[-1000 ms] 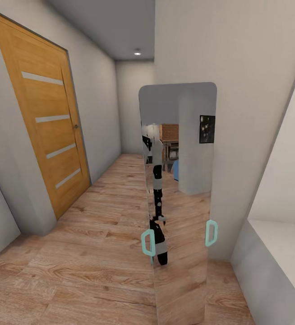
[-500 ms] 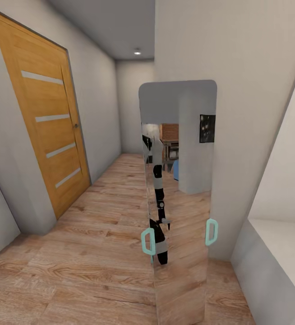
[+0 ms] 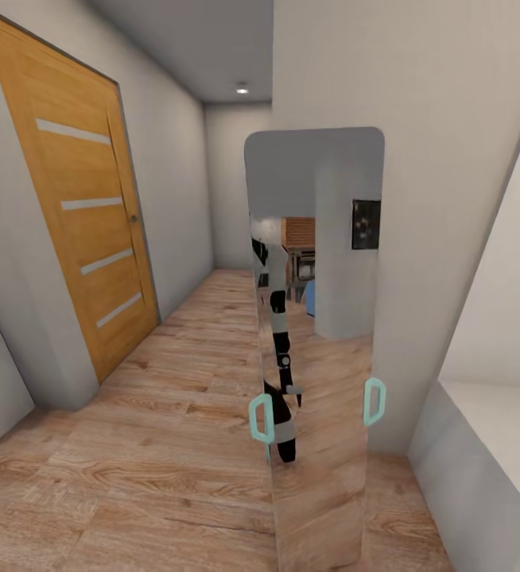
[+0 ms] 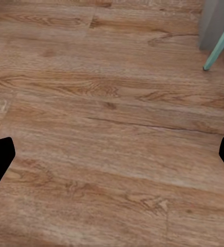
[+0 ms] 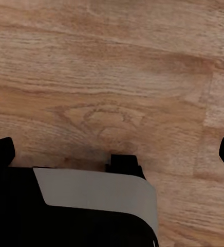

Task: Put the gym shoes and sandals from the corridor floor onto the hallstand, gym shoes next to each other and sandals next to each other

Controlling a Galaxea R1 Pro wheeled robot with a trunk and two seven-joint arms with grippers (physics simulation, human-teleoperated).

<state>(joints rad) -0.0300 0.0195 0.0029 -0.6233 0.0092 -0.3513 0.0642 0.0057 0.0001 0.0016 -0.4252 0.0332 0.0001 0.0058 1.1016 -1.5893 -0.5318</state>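
Corridor floor: light brown wood-plank corridor floor [image 3: 157, 445] with grain and knots, running down the passage.
Hallstand: light-grey unit [image 3: 483, 445] at the right edge, probably the shoe rack; only a corner shows.
Mirror: tall frameless mirror [image 3: 324, 262] leaning on the white wall, two teal clips at its sides.
Door: orange wooden door [image 3: 77, 214], pale slots.
Left gripper [image 4: 112, 157]: fingers wide apart over bare planks.
Right gripper [image 5: 112, 152]: fingers wide apart over planks.

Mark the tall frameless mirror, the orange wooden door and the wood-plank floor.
Tall frameless mirror [image 3: 324, 199]: head view, upper glass.
Orange wooden door with pale slats [image 3: 85, 230]: head view, middle panel.
Light brown wood-plank floor [image 3: 149, 461]: head view, bare planks.
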